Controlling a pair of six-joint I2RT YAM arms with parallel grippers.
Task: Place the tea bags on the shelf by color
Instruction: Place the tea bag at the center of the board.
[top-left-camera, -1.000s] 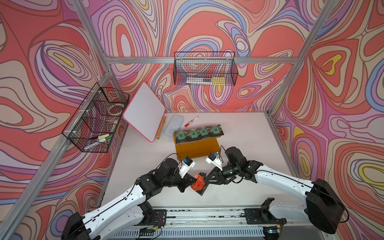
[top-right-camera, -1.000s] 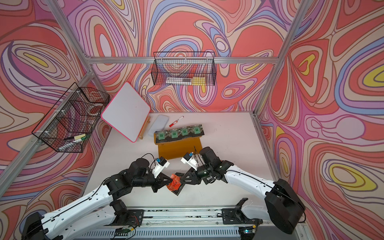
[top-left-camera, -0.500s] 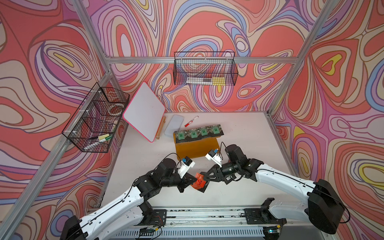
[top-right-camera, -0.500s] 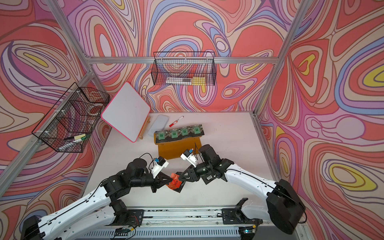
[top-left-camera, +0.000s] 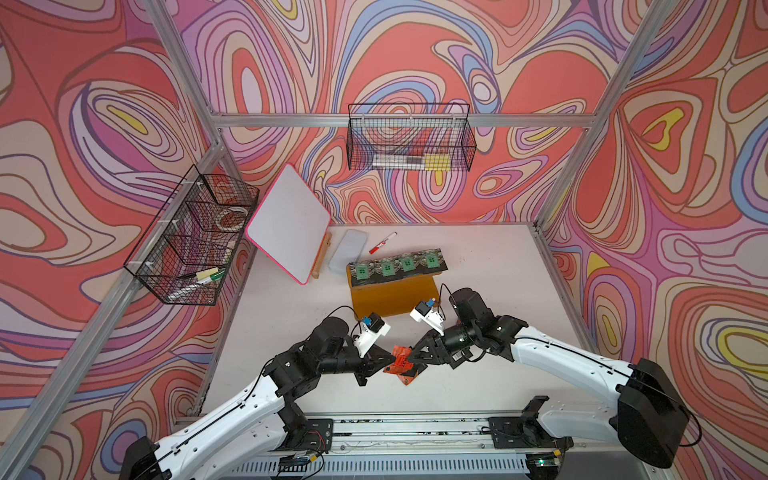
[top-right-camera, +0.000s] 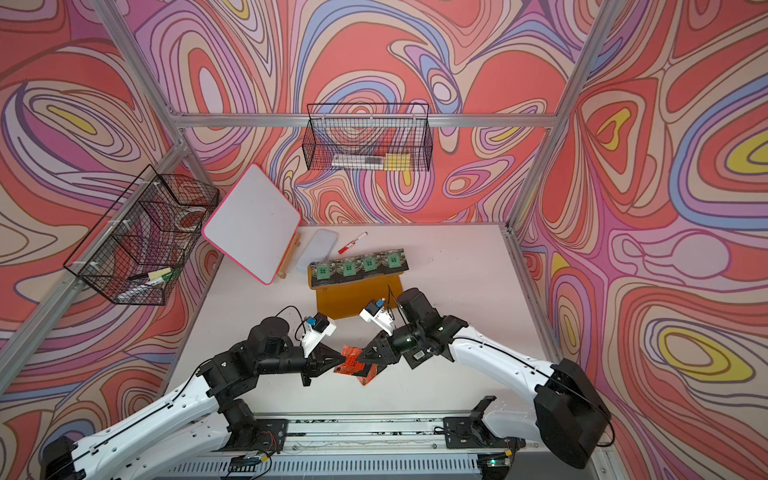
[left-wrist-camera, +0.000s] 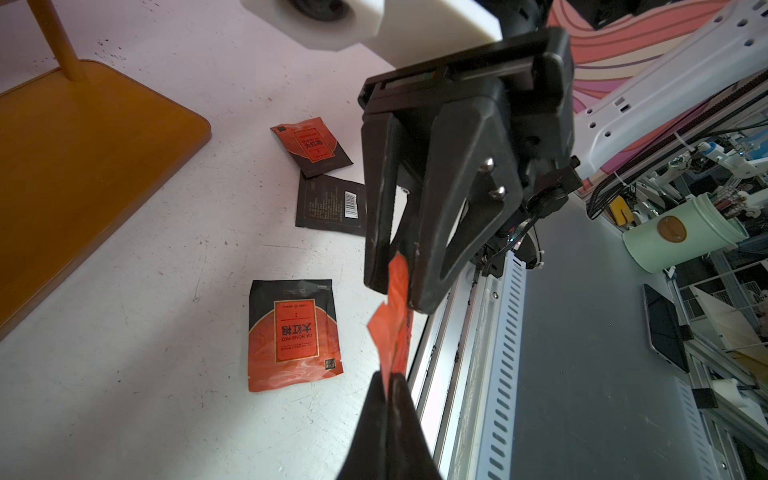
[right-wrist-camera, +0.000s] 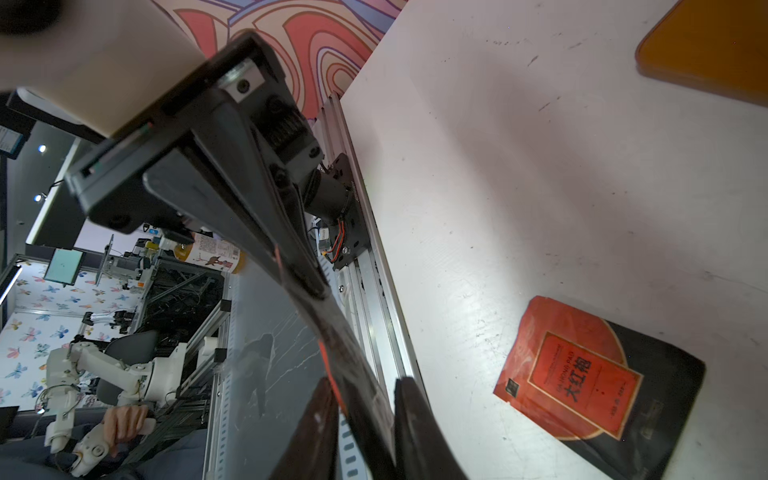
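White bench (top-left-camera: 478, 266), swirl-patterned walls; my arms reach low and inward, left fingers (left-wrist-camera: 388, 382) clamped on an orange sachet (left-wrist-camera: 395, 316), right fingers (left-wrist-camera: 409, 249) closing around its other edge.

Both arms reach inward, low over the table. Left gripper (left-wrist-camera: 388, 384) clamped tight. Right gripper (left-wrist-camera: 395, 270) jaws narrowly parted, tips facing the left's.

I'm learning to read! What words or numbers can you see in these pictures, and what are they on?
"DA HONG PAO" and "大红袍": on the orange-red label of the flat tea sachet lying face-up on the white table, seen upside down.
"大红袍": on the orange-red sachet in the right wrist view; its small print is too blurred.
Barcode and print on the black-backed sachet: too small.
Green-labelled sachets on the mustard-yellow shelf: unreadable.
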